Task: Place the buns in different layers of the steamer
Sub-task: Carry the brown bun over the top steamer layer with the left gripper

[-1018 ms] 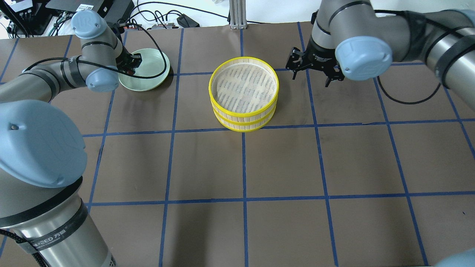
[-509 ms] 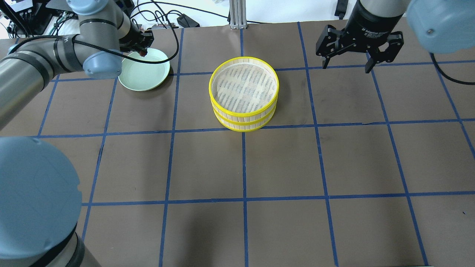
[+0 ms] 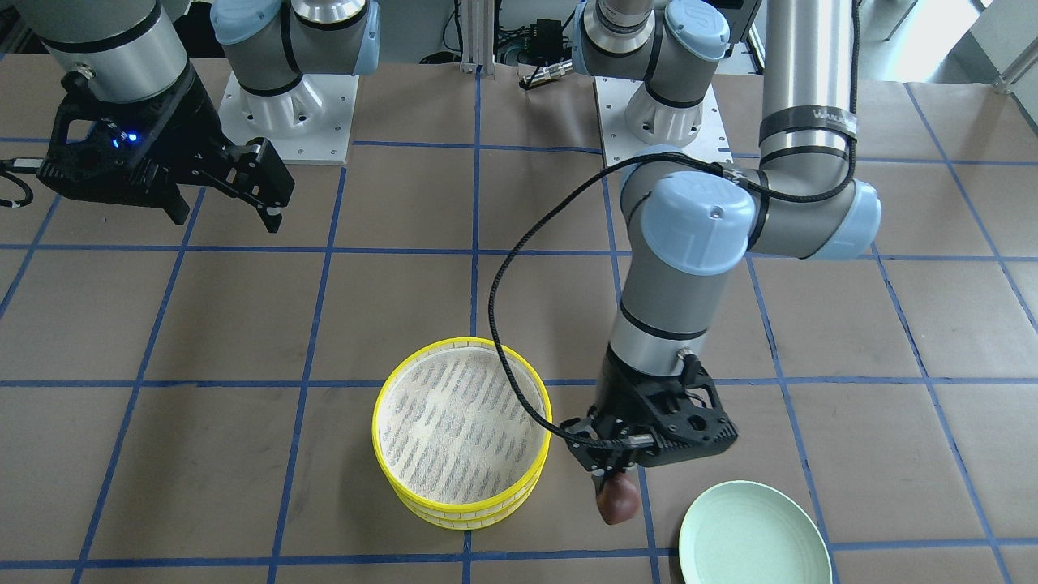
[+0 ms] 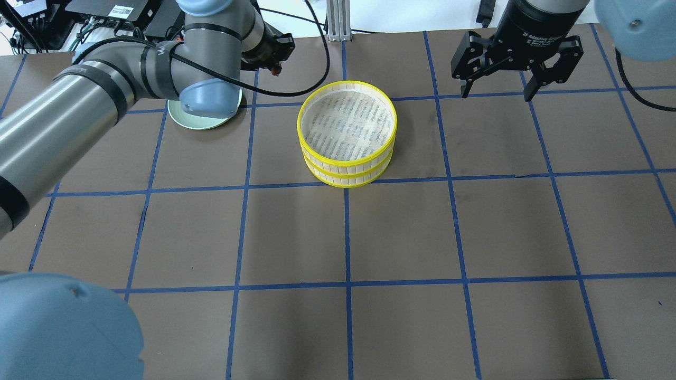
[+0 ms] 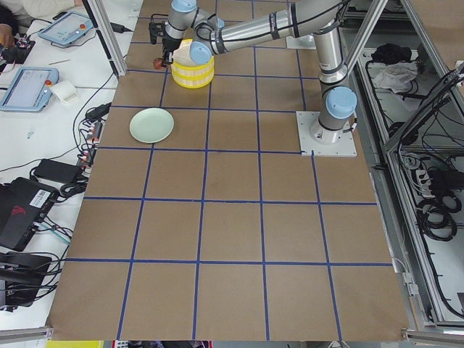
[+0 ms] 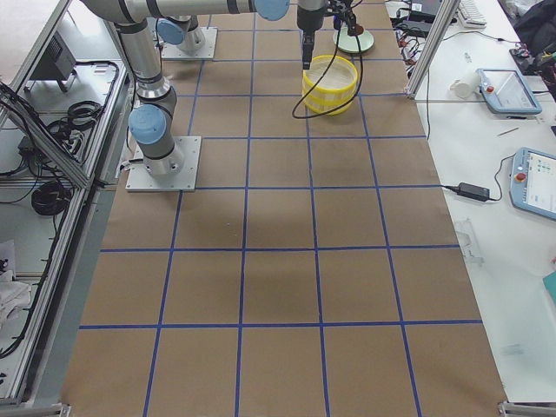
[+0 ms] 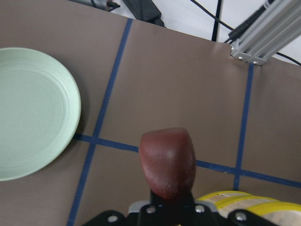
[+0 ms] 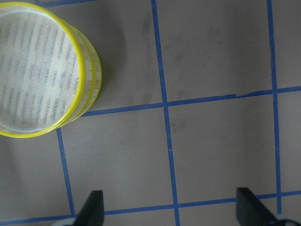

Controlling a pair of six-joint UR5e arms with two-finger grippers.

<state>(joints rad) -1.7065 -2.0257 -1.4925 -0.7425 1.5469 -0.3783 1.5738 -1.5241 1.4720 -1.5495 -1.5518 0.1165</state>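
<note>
— Beside the steamer stack (image 3: 377, 422), on the side facing the green plate (image 3: 754, 535), we have the reddish-brown bun (image 3: 619, 503) hanging from our left gripper (image 3: 618, 477), which is clenched on the bun's upper end.

— Why pinch it by the end and not the middle?

— We think it leaves most of the bun below the grip, so the bun can meet the mesh first and the gripper need not dip past the yellow rim. (Our left wrist view shows the bun end-on, with the stack's rims just at the corner.)

— Is it over the stack?

— Not yet. It hangs in the air just outside the stack's rim, between stack and plate, touching neither.

— And our right gripper (image 4: 496, 94)?

— It hangs well apart from the stack, on the side opposite the plate, jaws spread wide and holding nothing. We judge it is parked there to leave the way to the stack free.

— Which layer do we aim for?

— Our top tray (image 3: 458, 422) sits squarely on the lower tray (image 4: 346, 179) and covers it, and its mesh floor shows bare, so the top one is the only layer we can reach.

— And the pale bun?

— We see it in no view. It may lie under the top tray, but we cannot tell.
</note>
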